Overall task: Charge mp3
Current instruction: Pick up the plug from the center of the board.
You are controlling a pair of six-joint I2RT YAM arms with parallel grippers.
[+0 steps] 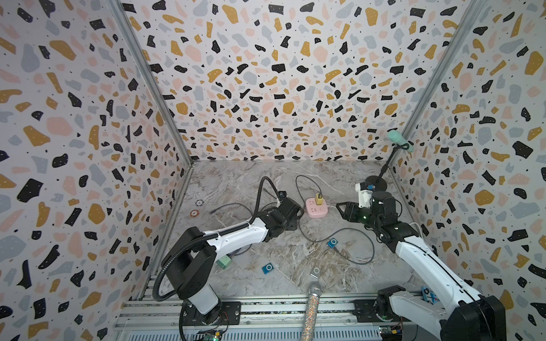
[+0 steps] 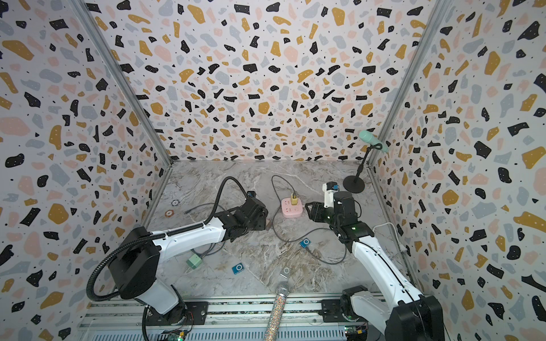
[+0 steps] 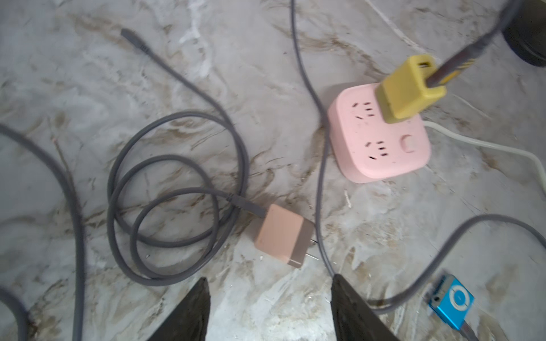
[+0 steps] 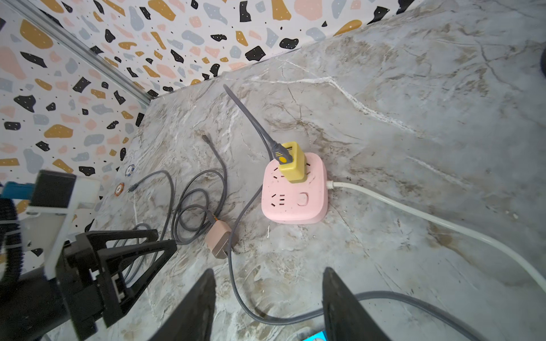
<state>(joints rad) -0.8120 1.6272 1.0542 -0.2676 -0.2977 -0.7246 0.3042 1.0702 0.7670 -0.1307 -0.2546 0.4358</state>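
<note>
Small square clip-on music players, three: blue player at a cable end (image 1: 332, 243), loose blue player (image 1: 268, 268), silver player (image 1: 315, 273). Plastic wall chargers, three: yellow charger (image 1: 318, 199) in the single pink square power strip (image 1: 313, 211), tan charger (image 3: 279, 236), mint-green charger (image 1: 223, 262); grey cables, three counted: long cable (image 3: 324, 165), coiled cable (image 3: 245, 162), third cable (image 3: 79, 236); white cord (image 4: 348, 185), one. Microphones, two: mint-green microphone on a black stand (image 1: 394, 136), glittery handheld microphone (image 1: 312, 307); round chips, two: dark chip (image 1: 199, 202), orange chip (image 1: 194, 213).
</note>
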